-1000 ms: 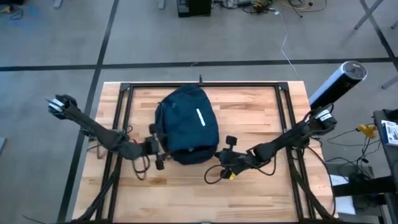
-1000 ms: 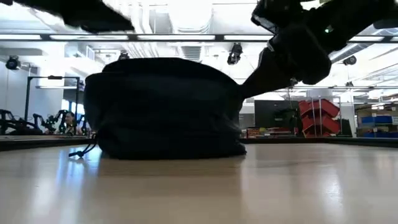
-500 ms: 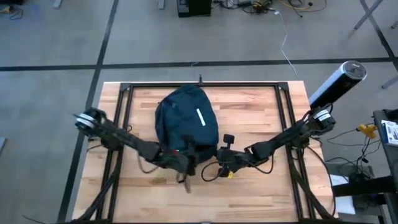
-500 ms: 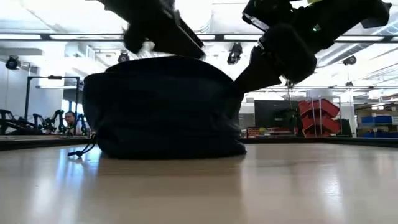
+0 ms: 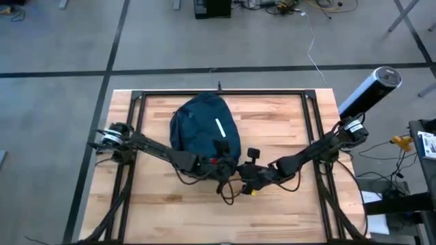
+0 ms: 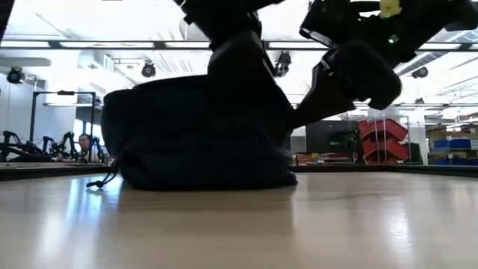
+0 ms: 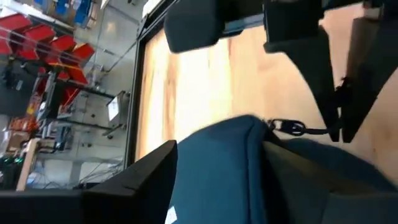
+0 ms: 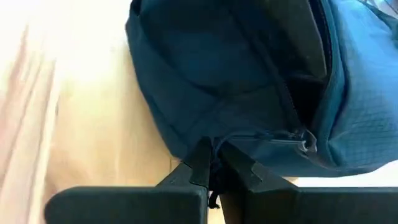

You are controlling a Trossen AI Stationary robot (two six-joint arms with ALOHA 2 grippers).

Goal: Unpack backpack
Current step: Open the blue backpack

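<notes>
The dark navy backpack (image 5: 204, 131) lies on the wooden table, white stripe up, its near end facing both grippers. My right gripper (image 8: 211, 158) is shut at that near end's right corner, on a thin cord below the zipper. The metal zipper pull (image 8: 305, 140) lies just beside it. My left gripper (image 5: 219, 162) hangs over the near end, close to the right one. One of its fingers (image 7: 130, 180) stands beside the navy fabric and the other is over it, so the jaws are wide apart. Whether it touches the backpack I cannot tell. My right gripper pinches a thin dark cord (image 8: 213, 163) at the backpack's near right corner, between its two fingertips. The fingers come roughly level from the table's near right side. The backpack rests on the table, and the cord's loose end hangs below the fingers.
A black metal frame (image 5: 139, 102) runs around the table's far and side edges. Bare wood lies in front of the backpack toward the near edge (image 5: 218, 218). A grey cylinder (image 5: 368, 92) stands off the table's far right corner.
My left gripper has swung from the backpack's left side toward the table's right edge, along the bag's near end, and now hangs over it beside the right gripper. The right gripper and the backpack have stayed where they were.
</notes>
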